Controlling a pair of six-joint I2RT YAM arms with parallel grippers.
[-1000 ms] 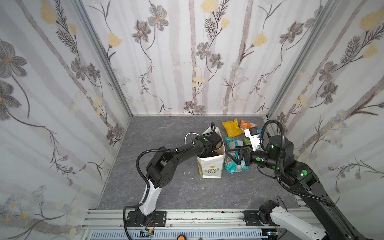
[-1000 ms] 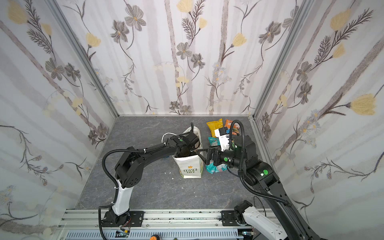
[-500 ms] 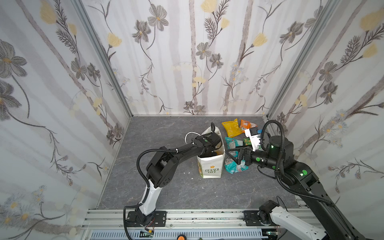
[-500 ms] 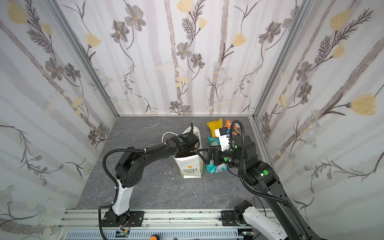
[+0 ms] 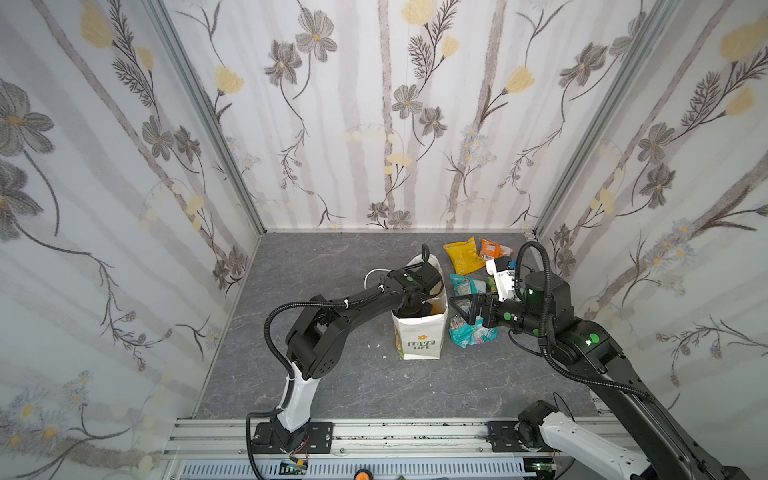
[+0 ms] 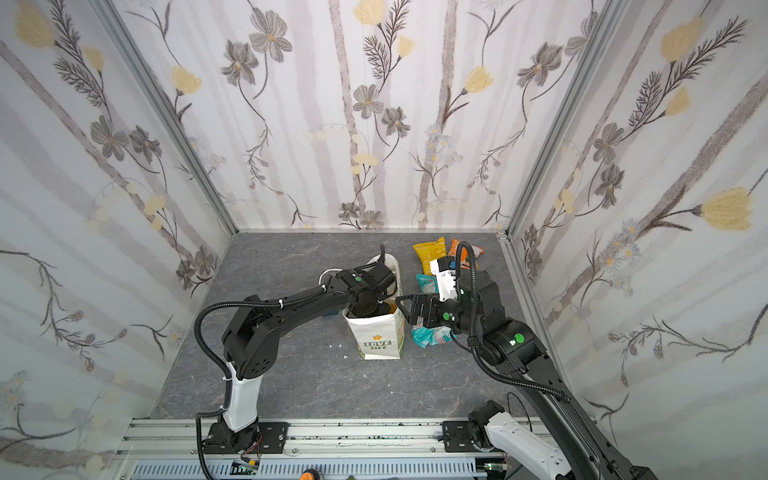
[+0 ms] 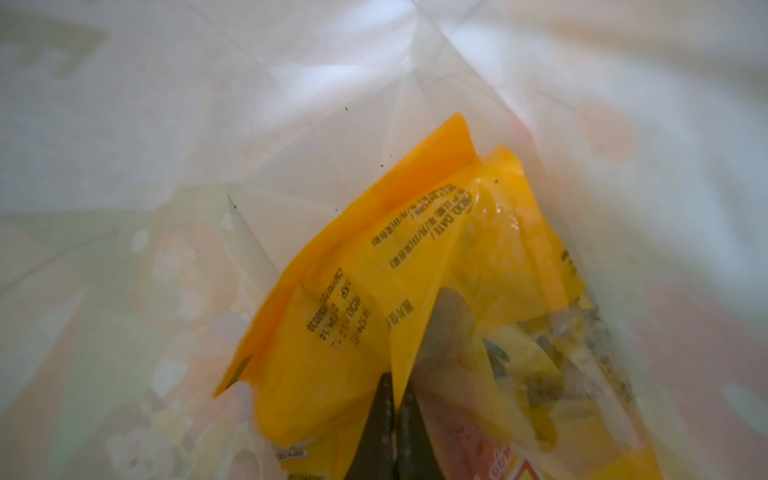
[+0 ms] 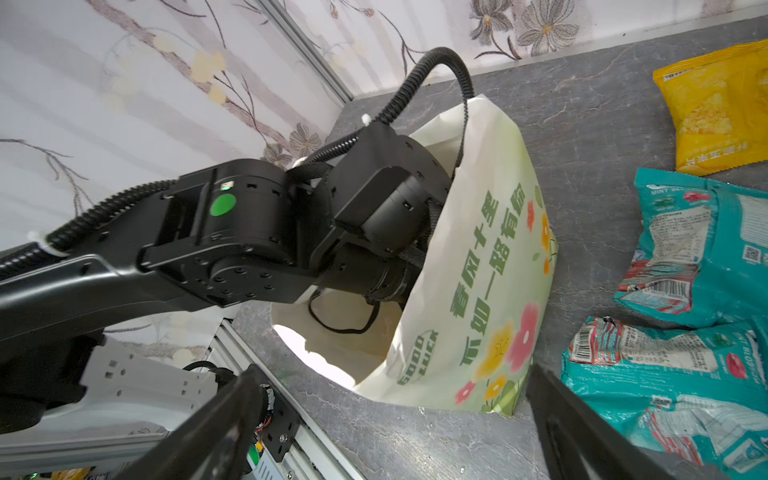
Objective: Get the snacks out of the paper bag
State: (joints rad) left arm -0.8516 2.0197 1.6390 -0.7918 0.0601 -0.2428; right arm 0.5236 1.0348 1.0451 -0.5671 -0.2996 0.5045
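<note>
The white paper bag (image 5: 419, 336) (image 6: 378, 336) stands upright mid-table, its green illustrated side (image 8: 490, 266) facing my right gripper. My left gripper (image 7: 400, 409) is down inside it, hidden in both top views. It is shut on a fold of an orange snack packet (image 7: 353, 299) lying against the bag's inner wall (image 7: 208, 124). My right gripper (image 5: 459, 301) (image 8: 390, 436) hangs open and empty just right of the bag. Out on the table lie a yellow packet (image 5: 463, 255) (image 8: 719, 112), an orange one (image 5: 492, 249) and two teal ones (image 5: 471, 334) (image 8: 698, 245) (image 8: 673, 382).
Flowered walls close in the table on three sides. A metal rail (image 5: 374, 432) runs along the front edge. The bag's white cord handle (image 5: 372, 274) loops out to its left. The loose packets crowd the back right corner beside my right arm.
My left gripper has closed on the orange packet inside the bag. Both arms have shifted slightly, and the right gripper stays open.
</note>
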